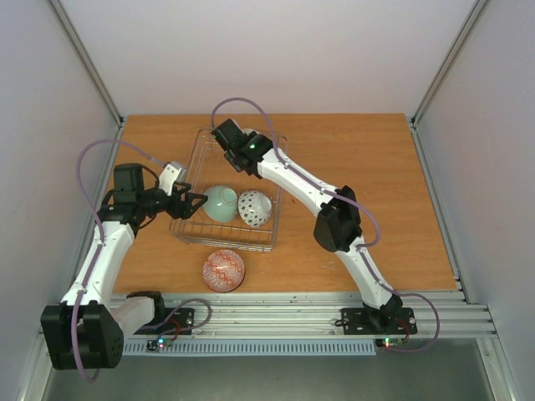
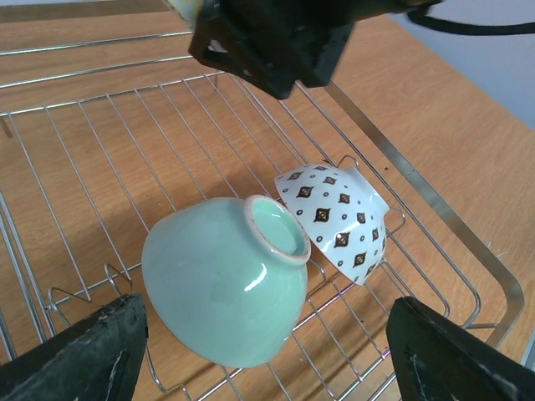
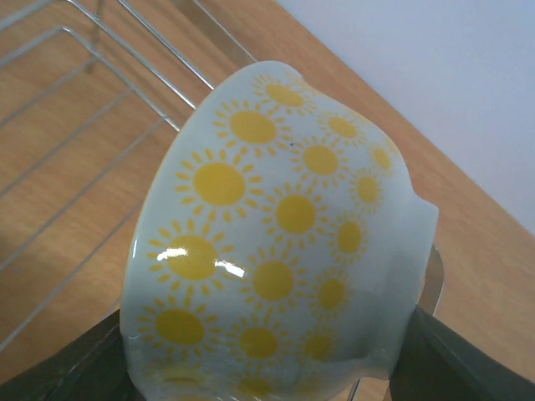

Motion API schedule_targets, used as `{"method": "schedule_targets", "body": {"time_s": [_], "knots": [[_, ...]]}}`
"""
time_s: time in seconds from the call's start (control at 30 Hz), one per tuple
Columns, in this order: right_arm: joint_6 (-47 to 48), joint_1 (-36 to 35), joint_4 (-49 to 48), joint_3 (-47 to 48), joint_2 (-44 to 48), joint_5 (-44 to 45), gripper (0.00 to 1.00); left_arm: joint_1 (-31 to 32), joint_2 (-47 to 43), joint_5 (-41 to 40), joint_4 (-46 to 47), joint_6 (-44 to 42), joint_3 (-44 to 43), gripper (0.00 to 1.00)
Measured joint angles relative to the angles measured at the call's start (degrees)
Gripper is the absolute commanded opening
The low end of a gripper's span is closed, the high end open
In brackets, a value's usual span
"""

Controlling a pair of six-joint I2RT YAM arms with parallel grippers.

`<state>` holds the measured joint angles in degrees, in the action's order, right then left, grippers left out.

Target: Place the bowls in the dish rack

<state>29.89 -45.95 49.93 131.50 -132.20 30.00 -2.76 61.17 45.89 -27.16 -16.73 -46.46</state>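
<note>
The left gripper (image 1: 198,203) is held level with jaws spread wide; the right gripper (image 1: 222,133) is extended forward, clamped on a bowl (image 3: 276,242).

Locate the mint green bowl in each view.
Top external: mint green bowl in the dish rack, near half, left of the white patterned bowl.
Left wrist: lower centre, on its side.
Right wrist: not in it; the sun-patterned bowl fills it.
Shared landmark: the rack's wires, in all three.
</note>
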Motion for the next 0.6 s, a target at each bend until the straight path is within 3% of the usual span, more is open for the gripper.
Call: {"method": "schedule_targets", "body": {"time_s": [0.17, 0.53, 0.6], "knots": [[2.34, 0.94, 4.17, 7.91, -7.89, 4.83, 0.01, 0.0, -0.02, 0.33, 0.0, 0.0, 0.13, 0.79], [2.21, 2.89, 11.82, 9.07, -14.03, 8.83, 0.02, 0.0, -0.02, 0.94, 0.0, -0.17, 0.35, 0.79], [2.21, 2.91, 12.07, 9.4, -14.23, 8.87, 0.09, 0.0, -0.02, 1.07, 0.0, -0.2, 0.37, 0.79]]}}
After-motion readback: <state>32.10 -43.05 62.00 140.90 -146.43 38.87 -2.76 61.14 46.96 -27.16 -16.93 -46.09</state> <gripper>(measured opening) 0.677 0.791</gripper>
